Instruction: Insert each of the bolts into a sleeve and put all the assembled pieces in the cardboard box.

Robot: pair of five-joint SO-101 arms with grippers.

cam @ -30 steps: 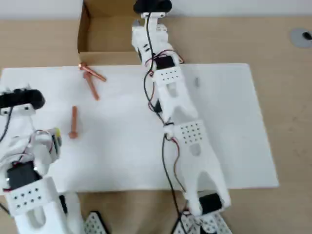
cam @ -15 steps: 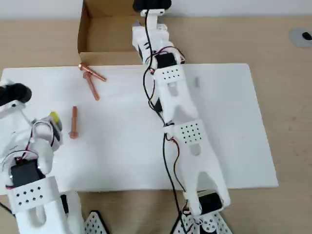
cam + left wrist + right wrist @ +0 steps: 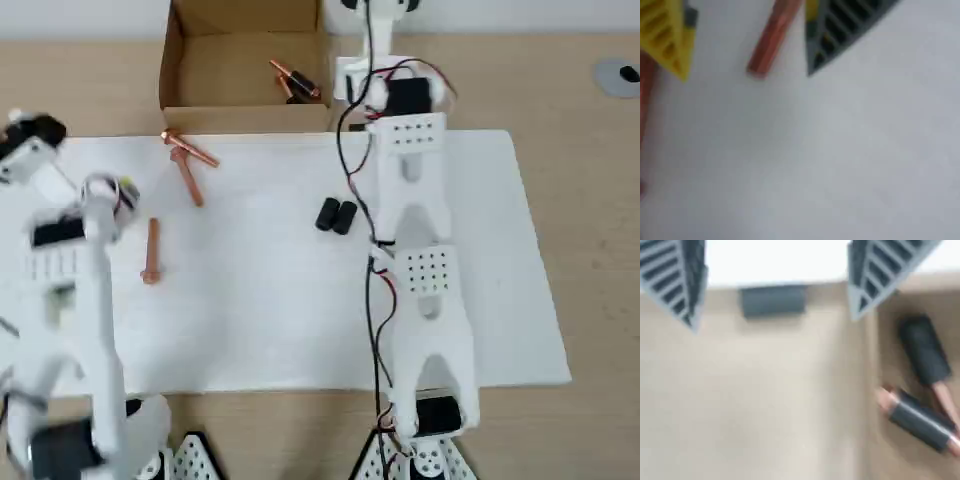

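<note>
Swinging right, the right arm has left the cardboard box (image 3: 215,70) and stands beside it; the left arm has stretched forward. Over the white mat (image 3: 480,300) the left gripper (image 3: 746,75) spreads wide, empty. The right gripper (image 3: 774,320) gapes wide, empty. Two assembled pieces (image 3: 295,82) lie in the box; three bare bolts (image 3: 151,250) and two sleeves (image 3: 337,216) lie on the mat.

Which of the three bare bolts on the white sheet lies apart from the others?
The lone bolt toward the left edge of the white sheet; the pair of bolts lies together just in front of the cardboard box.
</note>
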